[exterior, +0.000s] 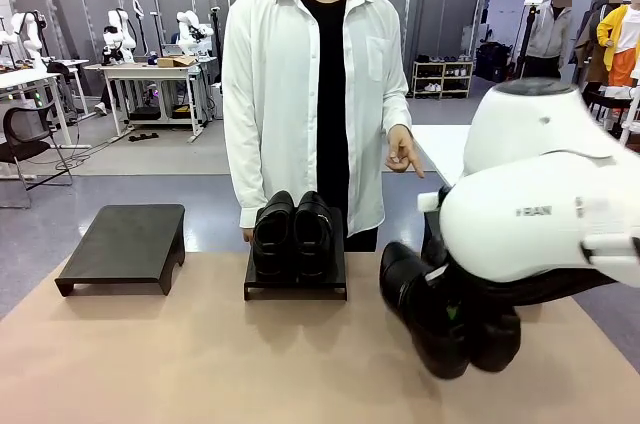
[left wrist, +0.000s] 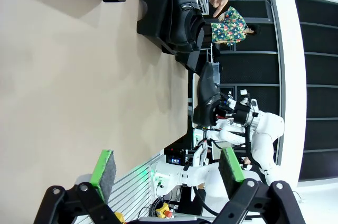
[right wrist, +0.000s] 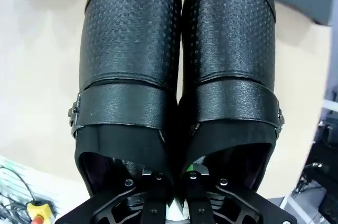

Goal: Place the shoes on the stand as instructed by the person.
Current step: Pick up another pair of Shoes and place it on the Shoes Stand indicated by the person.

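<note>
Right tool [right wrist: 174, 203]: clamped shut on the inner collars of a pair of glossy black leather dress shoes with perforated uppers and strap bands [right wrist: 177, 76]; the pair is held off the beige counter [exterior: 200, 364] at its right side, toes pointing forward.

Left tool [left wrist: 166, 174]: spread wide, nothing between its green pads [left wrist: 103, 174], held above bare counter.

Second pair of glossy black dress shoes [exterior: 292, 234]: set side by side on the middle low black stand [exterior: 295, 289].

Left low black stand [exterior: 125, 244]: nothing is carried.

Person in white open shirt [exterior: 315, 84]: stood behind the middle stand; one hand [exterior: 403, 154] is pointed downward with the index finger.
</note>
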`<state>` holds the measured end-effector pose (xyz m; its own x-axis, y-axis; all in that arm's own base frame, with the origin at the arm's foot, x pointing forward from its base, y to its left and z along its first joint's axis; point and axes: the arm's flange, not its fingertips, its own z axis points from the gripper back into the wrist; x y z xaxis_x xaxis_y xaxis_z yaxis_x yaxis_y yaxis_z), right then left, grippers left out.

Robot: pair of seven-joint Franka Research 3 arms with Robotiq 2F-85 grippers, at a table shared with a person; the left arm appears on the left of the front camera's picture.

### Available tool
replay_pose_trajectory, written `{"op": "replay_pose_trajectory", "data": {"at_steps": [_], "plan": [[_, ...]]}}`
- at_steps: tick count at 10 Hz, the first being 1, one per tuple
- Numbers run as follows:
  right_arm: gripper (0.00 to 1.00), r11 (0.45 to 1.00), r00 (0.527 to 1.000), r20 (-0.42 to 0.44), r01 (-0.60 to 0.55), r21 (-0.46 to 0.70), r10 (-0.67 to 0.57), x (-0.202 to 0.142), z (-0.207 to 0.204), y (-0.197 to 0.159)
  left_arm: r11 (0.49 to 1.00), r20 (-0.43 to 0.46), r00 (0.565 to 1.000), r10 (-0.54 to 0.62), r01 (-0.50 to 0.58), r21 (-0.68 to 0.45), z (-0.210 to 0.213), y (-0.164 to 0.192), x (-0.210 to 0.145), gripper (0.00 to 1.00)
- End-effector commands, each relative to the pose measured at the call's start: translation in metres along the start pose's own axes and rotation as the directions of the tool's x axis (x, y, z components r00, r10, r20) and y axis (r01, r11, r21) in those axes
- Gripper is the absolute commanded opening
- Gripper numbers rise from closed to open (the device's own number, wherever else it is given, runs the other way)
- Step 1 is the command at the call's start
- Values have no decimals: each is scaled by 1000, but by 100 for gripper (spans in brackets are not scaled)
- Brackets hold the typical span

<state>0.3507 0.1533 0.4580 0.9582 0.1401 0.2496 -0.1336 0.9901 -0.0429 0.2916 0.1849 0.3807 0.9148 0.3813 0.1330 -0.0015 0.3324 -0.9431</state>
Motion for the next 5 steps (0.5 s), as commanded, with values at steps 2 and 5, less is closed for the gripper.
{"op": "replay_pose_trajectory", "data": {"at_steps": [2,5], "plan": [[7,999,991,136,18,-52,-10,25,38,-61,1000,-5,1000,-13,13,-9,2,-2,-1,100],[7,998,978,205,48,-40,-38,78,46,-108,1000,-5,1000,-13,13,-9,2,-2,-1,100]]}}
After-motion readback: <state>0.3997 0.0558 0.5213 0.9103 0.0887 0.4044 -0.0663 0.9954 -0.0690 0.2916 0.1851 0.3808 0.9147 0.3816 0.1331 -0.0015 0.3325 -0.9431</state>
